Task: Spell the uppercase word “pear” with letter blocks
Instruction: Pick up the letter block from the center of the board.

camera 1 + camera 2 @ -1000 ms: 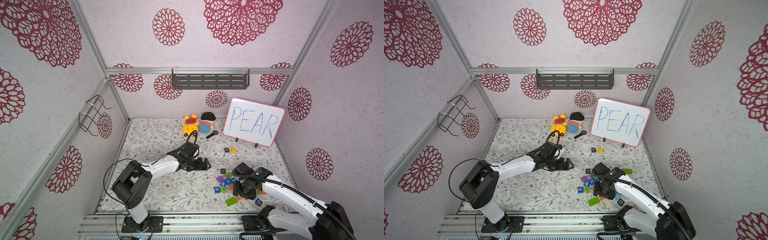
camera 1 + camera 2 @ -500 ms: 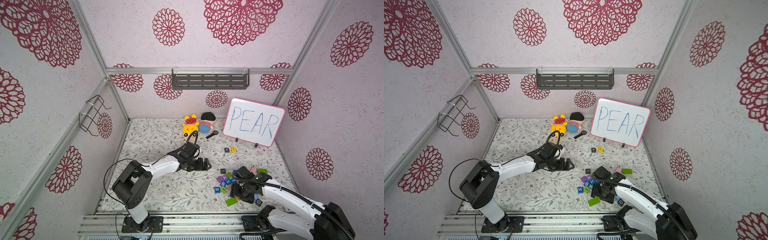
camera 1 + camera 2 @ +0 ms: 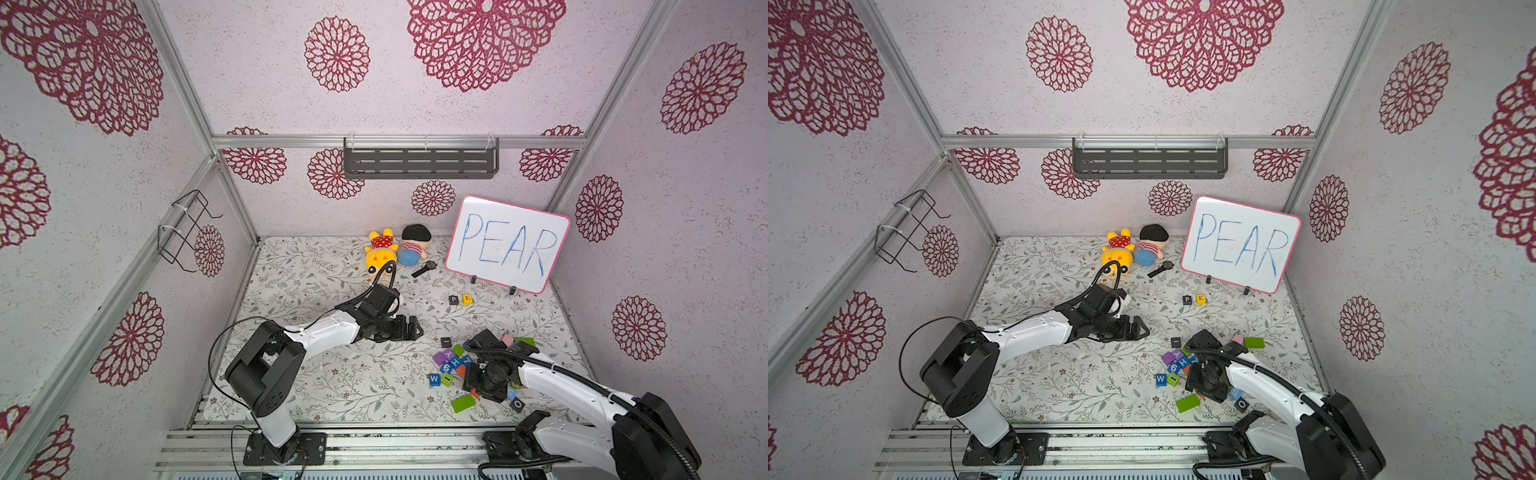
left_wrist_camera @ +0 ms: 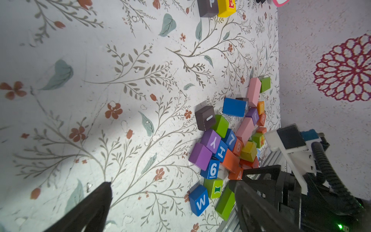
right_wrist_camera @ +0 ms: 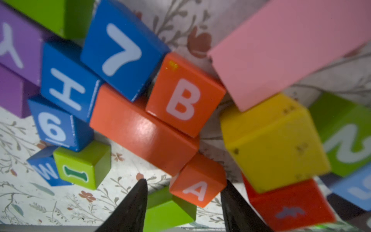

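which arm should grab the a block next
Right. The right gripper already straddles the A block in the pile, jaws open on either side of it. The left gripper hovers open and empty, off to the side of the pile. P and E are already placed.

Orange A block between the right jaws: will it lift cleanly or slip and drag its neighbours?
The orange A block looks like a rigid, flat-sided cube, so it probably grips squarely. Its glossy paint may be a little slippery. It abuts the long orange block, with a green block just beside it, so lifting may nudge them.
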You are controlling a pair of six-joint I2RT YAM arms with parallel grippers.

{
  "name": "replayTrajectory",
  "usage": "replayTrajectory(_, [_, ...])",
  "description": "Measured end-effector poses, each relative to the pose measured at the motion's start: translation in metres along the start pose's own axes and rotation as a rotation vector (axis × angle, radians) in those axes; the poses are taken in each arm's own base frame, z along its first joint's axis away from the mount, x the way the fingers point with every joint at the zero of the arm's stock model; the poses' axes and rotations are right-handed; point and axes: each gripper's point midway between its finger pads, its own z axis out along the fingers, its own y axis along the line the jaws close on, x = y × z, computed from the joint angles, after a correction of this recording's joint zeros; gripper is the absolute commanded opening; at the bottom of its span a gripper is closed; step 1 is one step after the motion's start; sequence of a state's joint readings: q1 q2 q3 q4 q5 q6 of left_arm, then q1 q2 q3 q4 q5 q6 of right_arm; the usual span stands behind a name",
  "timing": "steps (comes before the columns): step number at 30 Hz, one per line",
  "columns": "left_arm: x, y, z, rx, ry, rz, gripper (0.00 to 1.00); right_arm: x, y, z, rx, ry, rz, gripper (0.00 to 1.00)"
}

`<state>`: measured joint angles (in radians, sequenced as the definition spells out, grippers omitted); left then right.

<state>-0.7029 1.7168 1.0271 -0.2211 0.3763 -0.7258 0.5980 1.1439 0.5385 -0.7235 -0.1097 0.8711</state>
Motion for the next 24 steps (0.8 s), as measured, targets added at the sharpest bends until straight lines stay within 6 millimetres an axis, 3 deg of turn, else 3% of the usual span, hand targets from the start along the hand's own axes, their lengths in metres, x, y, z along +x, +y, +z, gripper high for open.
replayTrajectory(9, [0.003,0.003,0.001,-0.004,0.004,-0.003,0.98,-0.013,0.009,0.000,0.015,-0.019,-0.036,0.39])
replayTrajectory(24, [0.007,0.008,0.005,0.000,-0.001,-0.021,0.98,-0.007,0.004,0.000,0.063,-0.024,-0.100,0.47])
